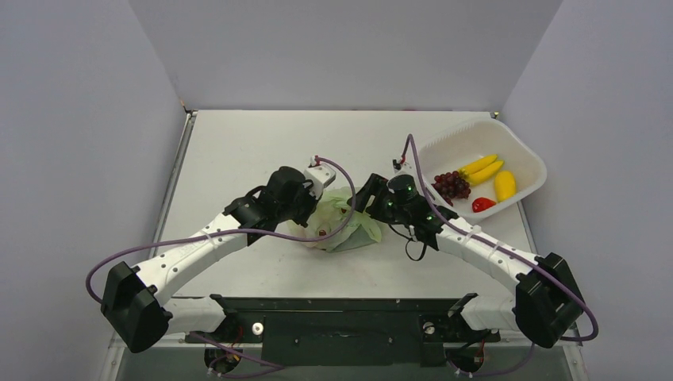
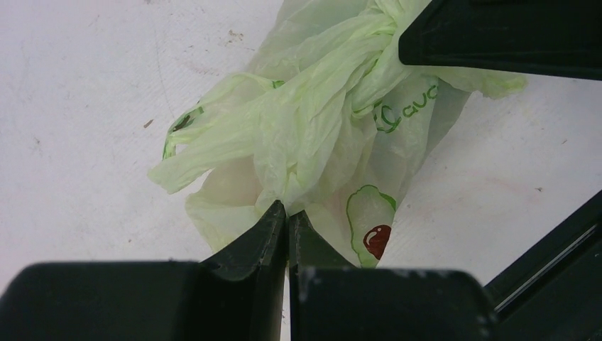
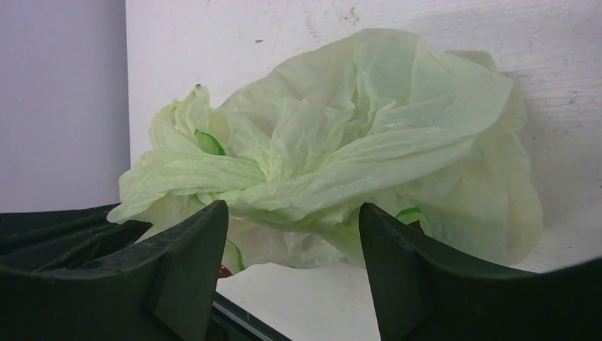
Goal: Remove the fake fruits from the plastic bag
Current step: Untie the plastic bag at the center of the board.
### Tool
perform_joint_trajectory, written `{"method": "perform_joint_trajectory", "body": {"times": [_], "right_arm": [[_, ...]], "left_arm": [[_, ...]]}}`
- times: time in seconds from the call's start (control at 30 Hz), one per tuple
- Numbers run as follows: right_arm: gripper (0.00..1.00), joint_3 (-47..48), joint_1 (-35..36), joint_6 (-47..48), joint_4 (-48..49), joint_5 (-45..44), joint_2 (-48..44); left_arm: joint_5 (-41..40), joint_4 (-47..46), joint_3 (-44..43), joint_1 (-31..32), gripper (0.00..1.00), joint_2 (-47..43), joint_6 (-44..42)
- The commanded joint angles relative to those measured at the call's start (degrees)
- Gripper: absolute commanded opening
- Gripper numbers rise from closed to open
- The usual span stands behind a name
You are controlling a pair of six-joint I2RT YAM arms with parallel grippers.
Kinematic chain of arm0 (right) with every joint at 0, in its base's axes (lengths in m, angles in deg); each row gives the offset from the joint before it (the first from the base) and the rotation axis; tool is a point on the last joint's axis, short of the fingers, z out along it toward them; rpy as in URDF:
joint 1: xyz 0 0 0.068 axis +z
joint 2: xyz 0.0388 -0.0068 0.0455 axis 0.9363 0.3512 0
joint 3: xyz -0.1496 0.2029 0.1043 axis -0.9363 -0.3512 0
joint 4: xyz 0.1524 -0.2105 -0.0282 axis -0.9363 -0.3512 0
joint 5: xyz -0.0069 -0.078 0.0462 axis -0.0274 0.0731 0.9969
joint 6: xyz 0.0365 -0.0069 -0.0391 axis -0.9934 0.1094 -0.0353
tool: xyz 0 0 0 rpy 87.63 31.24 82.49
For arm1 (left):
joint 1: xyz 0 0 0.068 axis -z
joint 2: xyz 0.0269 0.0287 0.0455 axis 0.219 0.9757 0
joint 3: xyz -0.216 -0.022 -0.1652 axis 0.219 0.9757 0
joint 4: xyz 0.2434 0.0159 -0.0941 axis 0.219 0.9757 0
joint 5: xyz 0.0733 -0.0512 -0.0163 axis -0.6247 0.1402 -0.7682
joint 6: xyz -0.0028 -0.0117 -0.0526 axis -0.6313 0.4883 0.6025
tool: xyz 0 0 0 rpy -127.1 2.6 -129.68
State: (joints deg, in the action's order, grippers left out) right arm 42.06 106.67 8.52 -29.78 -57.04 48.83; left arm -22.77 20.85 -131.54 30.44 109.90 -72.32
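Note:
The pale green plastic bag (image 1: 344, 224) hangs crumpled over the table between my two grippers. My left gripper (image 1: 316, 209) is shut on a fold of its edge; the left wrist view shows the jaws (image 2: 287, 214) closed with the film of the bag (image 2: 319, 121) pinched between them. My right gripper (image 1: 365, 197) is open at the bag's right side. In the right wrist view its fingertips (image 3: 291, 222) stand apart just under the bag (image 3: 369, 128) without holding it. No fruit shows inside the bag. A small red fake fruit (image 1: 482, 204) lies in the basket. The round green one is hidden.
The white basket (image 1: 530, 159) stands at the right and holds yellow bananas (image 1: 482, 168), a dark grape bunch (image 1: 452, 185) and a yellow fruit (image 1: 505, 185). A printed avocado with a red pit (image 2: 375, 238) marks the bag. The right gripper's finger (image 2: 497, 35) crosses the left wrist view's top.

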Motion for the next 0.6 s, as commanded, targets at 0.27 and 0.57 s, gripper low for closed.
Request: {"method": "perform_joint_trajectory", "body": {"times": [0.27, 0.57], "right_arm": [[0.48, 2.7, 0.7, -0.5, -0.1, -9.4, 0.5], [0.24, 2.4, 0.6, 0.1, 1.2, -7.2, 2.4]], "left_arm": [[2.9, -2.4, -0.4, 0.4, 0.00, -0.3, -0.8], [2.6, -2.6, -0.3, 0.4, 0.00, -1.0, -0.8]]}}
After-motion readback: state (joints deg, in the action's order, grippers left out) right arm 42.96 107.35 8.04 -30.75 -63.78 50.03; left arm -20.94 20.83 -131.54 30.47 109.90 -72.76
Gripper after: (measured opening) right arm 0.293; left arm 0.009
